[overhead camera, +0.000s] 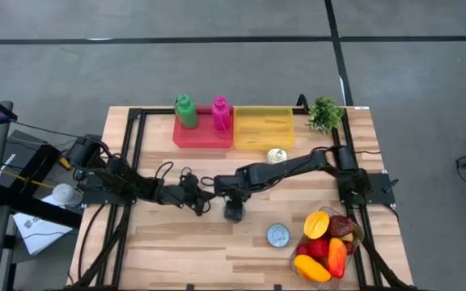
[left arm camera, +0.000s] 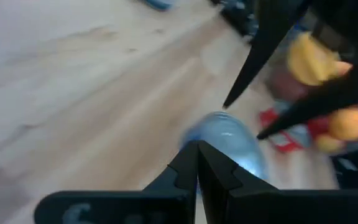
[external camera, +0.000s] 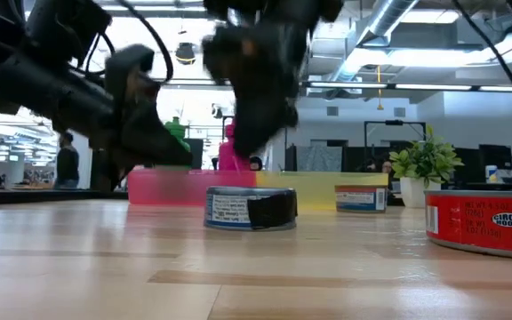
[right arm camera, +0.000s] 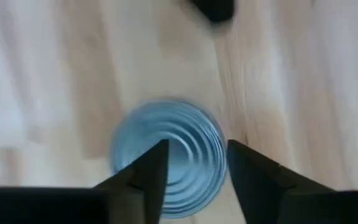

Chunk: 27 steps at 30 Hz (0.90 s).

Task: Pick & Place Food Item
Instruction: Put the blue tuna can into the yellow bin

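A low round can with a blue label (external camera: 250, 209) stands on its base on the wooden table, near the middle (overhead camera: 233, 213). My right gripper (right arm camera: 197, 165) hangs straight above it, pointing down, its fingers apart over the can's ringed top (right arm camera: 166, 155). The low view shows the gripper (external camera: 258, 133) clear of the can. My left gripper (left arm camera: 197, 152) is shut and empty, just to the can's left (overhead camera: 203, 200) and above the table. It points toward the can (left arm camera: 225, 140).
A red-labelled can (overhead camera: 277, 234) and a bowl of fruit (overhead camera: 330, 240) sit at the near right. Another can (overhead camera: 277, 155) stands farther back. Along the far edge are a red tray (overhead camera: 201, 136) with two bottles, a yellow tray (overhead camera: 263, 128) and a small plant (overhead camera: 324, 113).
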Tool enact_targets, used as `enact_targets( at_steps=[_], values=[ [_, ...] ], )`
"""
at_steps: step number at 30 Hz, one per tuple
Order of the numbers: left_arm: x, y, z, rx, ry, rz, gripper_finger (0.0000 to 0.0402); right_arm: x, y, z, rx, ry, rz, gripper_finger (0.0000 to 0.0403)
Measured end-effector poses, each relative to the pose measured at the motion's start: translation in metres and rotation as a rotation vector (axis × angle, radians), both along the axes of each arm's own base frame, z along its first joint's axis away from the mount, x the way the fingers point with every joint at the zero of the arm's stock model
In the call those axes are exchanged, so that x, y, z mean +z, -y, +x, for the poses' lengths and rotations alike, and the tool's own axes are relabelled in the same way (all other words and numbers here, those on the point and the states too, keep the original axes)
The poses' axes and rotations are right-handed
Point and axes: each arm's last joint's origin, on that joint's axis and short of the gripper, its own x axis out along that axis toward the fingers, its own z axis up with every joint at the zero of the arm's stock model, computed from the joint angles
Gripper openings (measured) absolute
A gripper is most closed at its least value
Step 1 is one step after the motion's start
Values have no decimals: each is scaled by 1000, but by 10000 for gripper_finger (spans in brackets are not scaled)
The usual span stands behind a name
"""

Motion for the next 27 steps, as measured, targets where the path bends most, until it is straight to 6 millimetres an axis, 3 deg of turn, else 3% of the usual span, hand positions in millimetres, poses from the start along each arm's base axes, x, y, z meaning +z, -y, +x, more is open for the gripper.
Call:
enact_targets(
  at_steps=[5,10,14,17,22,27],
  values=[
    [20,5,-3,-83,66,3,0,56,-7,-21,4,147,-32,82],
    [34,9,3,-116,12,60,0,88,-19,-48,-38,221,-75,45],
    [49,23,22,-258,-112,180,0,91,-32,-68,-99,221,-99,51],
    [52,23,28,-239,-186,268,0,85,-44,-78,-136,214,-73,56],
    [41,19,39,-246,-170,244,0,66,-63,-90,-189,172,-55,56],
    [16,26,53,-351,-142,185,0,54,-79,-102,-268,166,-74,56]
  ],
)
